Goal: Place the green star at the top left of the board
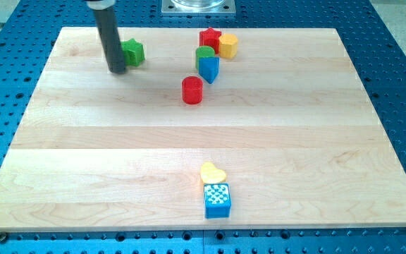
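The green star lies near the top left of the wooden board, partly hidden behind my dark rod. My tip rests on the board just to the left of the star and slightly below it, touching or nearly touching it.
A red star, a yellow hexagon, a green cylinder and a blue block cluster at the top centre. A red cylinder stands below them. A yellow heart and a blue cube sit at the bottom centre.
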Motion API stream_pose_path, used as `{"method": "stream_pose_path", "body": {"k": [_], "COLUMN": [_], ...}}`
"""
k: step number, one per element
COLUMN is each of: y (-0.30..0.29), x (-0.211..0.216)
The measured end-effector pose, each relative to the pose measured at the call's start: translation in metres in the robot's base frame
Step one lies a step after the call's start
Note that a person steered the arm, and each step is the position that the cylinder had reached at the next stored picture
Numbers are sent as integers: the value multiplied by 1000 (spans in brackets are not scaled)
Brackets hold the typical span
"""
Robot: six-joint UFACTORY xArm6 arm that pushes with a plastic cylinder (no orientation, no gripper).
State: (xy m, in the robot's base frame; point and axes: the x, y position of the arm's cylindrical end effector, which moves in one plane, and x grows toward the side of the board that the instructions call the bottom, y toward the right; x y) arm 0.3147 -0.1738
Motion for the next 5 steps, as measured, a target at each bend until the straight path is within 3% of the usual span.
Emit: {"method": "stream_pose_path", "body": {"k": [1,2,3,5], "y": [-10,24,93,107], "x": [-9,-2,1,-30]}}
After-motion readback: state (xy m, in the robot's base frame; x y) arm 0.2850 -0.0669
